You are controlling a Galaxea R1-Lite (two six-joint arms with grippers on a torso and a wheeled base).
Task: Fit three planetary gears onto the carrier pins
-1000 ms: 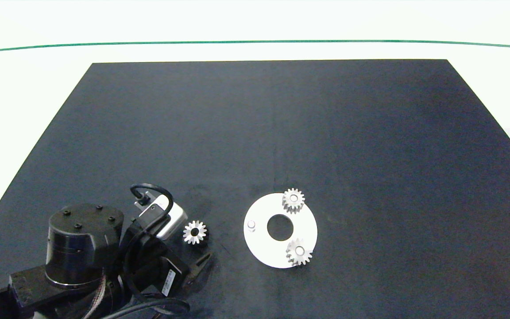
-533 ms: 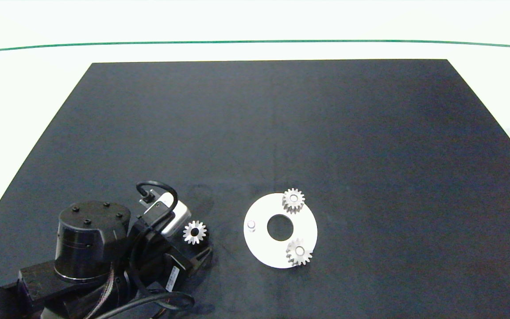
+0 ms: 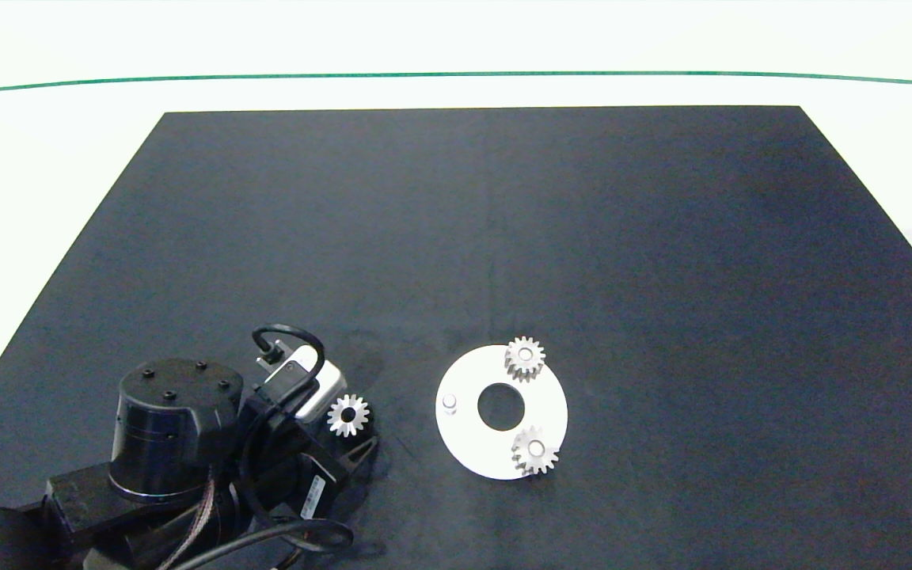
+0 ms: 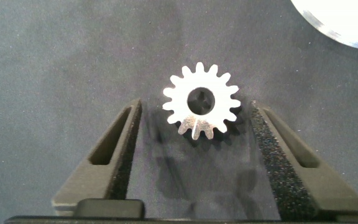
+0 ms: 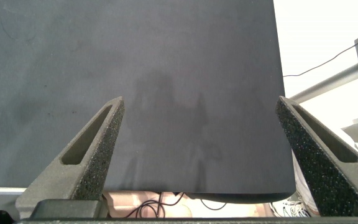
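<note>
No readable writing appears; a small white label on the left arm is too small to make out. On the dark tabletop (image 3: 503, 237) lies the white disc (image 3: 472, 443), a flat ring with a large centre hole. It carries three carrier pins: two are already capped by planetary gears, one at the far edge (image 3: 524, 359) and one at the near edge (image 3: 535, 450), while the third pin (image 3: 449, 403), on the side toward the left arm, stands bare. The third gear (image 4: 201, 109) lies flat on the tabletop, well apart from the disc. The left claw (image 4: 194, 134) straddles it, released, its foam-lined fingers (image 4: 272, 155) on either side of the gear without touching it. Compared with a second ago, the left arm has shifted slightly toward the disc; gear and disc have not moved. The right claw (image 5: 197, 134) hangs released over a bare corner of the tabletop, outside the head view.
</note>
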